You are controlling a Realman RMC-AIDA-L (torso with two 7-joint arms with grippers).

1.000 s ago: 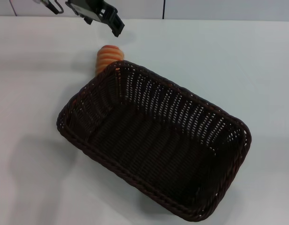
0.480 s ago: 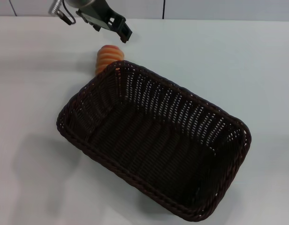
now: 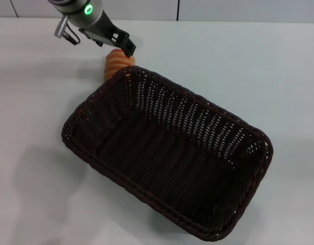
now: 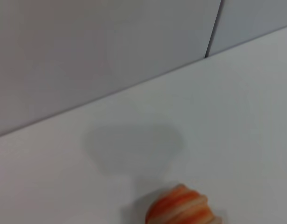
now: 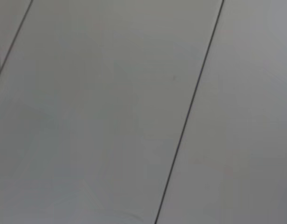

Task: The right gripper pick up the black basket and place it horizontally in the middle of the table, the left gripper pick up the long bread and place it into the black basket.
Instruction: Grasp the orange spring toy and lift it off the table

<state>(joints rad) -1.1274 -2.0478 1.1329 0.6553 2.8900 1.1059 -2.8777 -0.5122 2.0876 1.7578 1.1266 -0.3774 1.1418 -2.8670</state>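
The black basket (image 3: pixel 167 158) sits on the table (image 3: pixel 259 76) near the middle, open side up and skewed, with one corner pointing to the far left and the opposite one to the near right. So the first half of the job looks done, though it lies more diagonal than square to the table edge.

The long bread (image 3: pixel 116 65) lies just beyond that far-left corner, right against the braided rim or nearly so; from the head view I can't say whether they touch. Only its striped orange-and-cream end shows, the rest being behind the rim and under the arm.

The left gripper (image 3: pixel 125 45) hangs directly over the far end of the loaf, low and close, its dark fingers angled down towards it. That placement reads as a lineup for a grasp. Whether the fingers are spread or closed I cannot tell, as they overlap from this angle. The left wrist view shows the loaf's ridged end and a soft shadow on the table beyond it.

The right gripper is nowhere in sight; its wrist camera sees only pale panels with thin dark seams.

The table is smooth and white, meeting a pale grey panelled wall (image 4: pixel 111 46) at the far side.
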